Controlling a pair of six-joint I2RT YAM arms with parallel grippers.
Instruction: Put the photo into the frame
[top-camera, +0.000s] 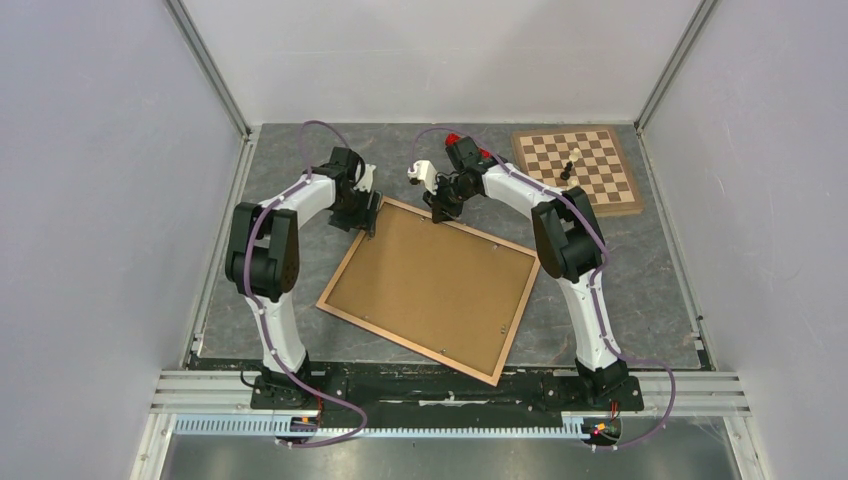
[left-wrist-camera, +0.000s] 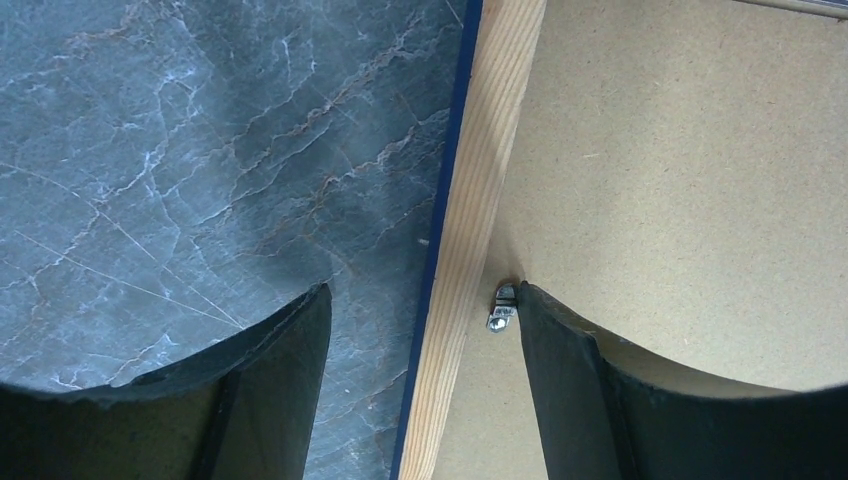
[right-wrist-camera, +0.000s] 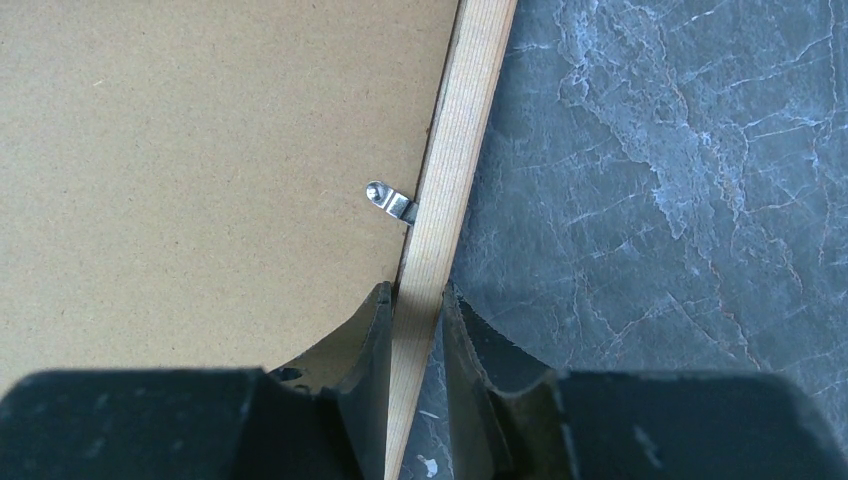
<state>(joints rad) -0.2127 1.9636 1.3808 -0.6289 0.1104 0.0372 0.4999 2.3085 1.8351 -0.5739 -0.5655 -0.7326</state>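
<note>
While right jaws pinch frame (right-wrist-camera: 460, 150) — left jaws wide.

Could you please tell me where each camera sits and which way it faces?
Top external: above and behind, looking down on the table; left arm and right arm show.
Left wrist: looks down the left gripper, open astride the frame.
Right wrist: looks down the right gripper, pinching the frame.
Shared: the frame, its fibreboard backing.

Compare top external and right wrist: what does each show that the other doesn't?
Top external only: the whole frame, the chessboard, and the left gripper at the frame's far-left corner. Right wrist only: a metal clip seen clearly on the backing panel, and the right gripper pinching the frame's wooden rail. Both: frame, panel, grey table.
</note>
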